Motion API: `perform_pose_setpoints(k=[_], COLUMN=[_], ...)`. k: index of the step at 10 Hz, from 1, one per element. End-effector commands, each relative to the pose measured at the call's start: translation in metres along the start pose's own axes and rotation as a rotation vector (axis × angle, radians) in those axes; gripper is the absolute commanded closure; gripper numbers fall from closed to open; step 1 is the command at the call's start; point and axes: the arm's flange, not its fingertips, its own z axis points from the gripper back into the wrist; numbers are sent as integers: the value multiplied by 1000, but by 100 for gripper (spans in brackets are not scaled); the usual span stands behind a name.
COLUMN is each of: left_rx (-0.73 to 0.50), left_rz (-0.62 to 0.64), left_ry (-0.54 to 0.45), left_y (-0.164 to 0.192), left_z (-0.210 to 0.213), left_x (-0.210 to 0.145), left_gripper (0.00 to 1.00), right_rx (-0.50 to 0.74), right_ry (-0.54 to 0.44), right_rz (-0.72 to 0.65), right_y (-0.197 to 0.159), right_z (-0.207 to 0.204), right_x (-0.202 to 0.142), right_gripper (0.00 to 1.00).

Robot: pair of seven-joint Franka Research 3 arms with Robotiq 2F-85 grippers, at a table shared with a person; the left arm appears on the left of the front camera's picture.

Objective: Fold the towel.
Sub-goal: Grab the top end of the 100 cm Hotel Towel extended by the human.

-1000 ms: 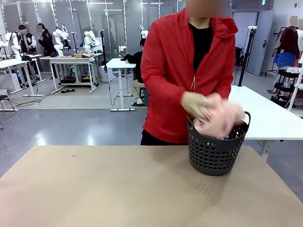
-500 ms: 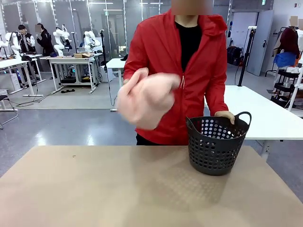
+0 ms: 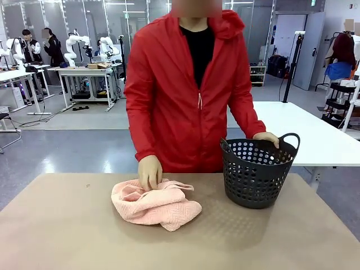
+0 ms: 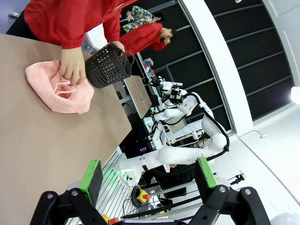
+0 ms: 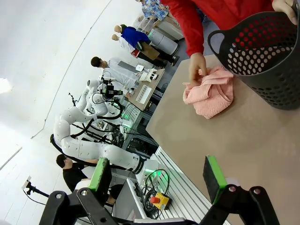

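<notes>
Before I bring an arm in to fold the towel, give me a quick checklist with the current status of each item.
1. The towel out of the basket and on the table: ok.
2. The towel spread flat for folding: not ok, it lies bunched.
3. The person's hand off the towel: not ok, it rests on the far edge.
4. The left tool open and empty: ok.
5. The right tool open and empty: ok.
6. The basket apart from the towel: ok.

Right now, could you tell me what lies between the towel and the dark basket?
A bare stretch of table: in the front view nothing sits between the towel and the basket, and they lie apart.
</notes>
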Motion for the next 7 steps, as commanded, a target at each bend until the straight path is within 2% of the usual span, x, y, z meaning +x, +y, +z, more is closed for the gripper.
perform_pose_setpoints(k=[1, 7], left_rx=[-25, -25], left_rz=[-20, -20], left_ry=[-8, -8], left_y=[-1, -1], left_z=[0, 0], left_x=[0, 0], left_gripper=[0, 0], right_rx=[12, 12], right_ry=[-7, -7], right_rz=[22, 22], right_y=[-1, -1], right_z=[1, 1], right_x=[2, 2], right_gripper=[0, 0])
